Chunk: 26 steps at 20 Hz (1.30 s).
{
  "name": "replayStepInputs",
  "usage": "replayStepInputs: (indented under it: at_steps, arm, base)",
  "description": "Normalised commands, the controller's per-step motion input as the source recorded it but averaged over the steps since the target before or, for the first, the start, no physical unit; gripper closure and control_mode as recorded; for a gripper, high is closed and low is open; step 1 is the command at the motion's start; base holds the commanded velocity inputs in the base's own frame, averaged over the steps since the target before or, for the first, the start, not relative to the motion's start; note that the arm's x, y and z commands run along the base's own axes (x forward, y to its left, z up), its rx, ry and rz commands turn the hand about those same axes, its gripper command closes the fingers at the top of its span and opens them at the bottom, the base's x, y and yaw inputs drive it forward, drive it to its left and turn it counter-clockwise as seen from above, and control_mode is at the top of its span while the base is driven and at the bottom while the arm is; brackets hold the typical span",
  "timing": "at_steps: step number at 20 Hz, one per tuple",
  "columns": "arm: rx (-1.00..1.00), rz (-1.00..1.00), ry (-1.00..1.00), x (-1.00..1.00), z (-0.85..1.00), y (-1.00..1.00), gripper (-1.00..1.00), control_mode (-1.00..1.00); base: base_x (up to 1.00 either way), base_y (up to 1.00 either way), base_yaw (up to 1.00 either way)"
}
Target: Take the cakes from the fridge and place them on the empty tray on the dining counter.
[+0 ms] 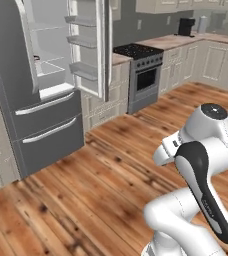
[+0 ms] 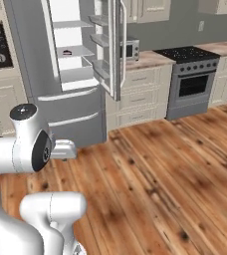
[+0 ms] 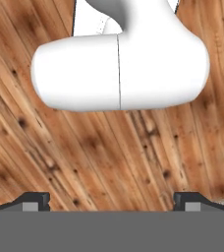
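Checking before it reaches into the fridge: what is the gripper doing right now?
Gripper: open, fingertips wide apart, nothing between them; it points down at the wooden floor.

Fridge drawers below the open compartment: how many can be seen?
2. On the fridge, the upper drawer sits directly under the open white compartment; the lower drawer lies beneath it, reaching the floor.

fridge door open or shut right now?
Open. The fridge has its upper door swung out, showing white shelves inside and door bins; the two lower drawers look shut.
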Motion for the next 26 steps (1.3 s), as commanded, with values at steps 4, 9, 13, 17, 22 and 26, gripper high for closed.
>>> replayStepInputs:
  at_steps: [4,9,13,17,22,26]
  arm:
    - [0.00,0.00,0.00,0.00,0.00,0.00,-1.00,1.00]
    - [0.00,0.00,0.00,0.00,0.00,0.00,-1.00,1.00]
    - [0.00,0.00,0.00,0.00,0.00,0.00,-1.00,1.00]
    - [0.00,0.00,0.00,0.00,0.00,0.00,-1.00,1.00]
    - [0.00,0.00,0.00,0.00,0.00,0.00,-1.00,1.00]
    - [0.00,0.00,0.00,0.00,0.00,0.00,-1.00,1.00]
  base:
    - [0.36,0.43,0.01]
    - [0.41,0.40,0.03]
    - [0.43,0.41,0.05]
    - [0.42,0.34,0.06]
    - [0.49,0.32,0.09]
    - [0.50,0.24,0.12]
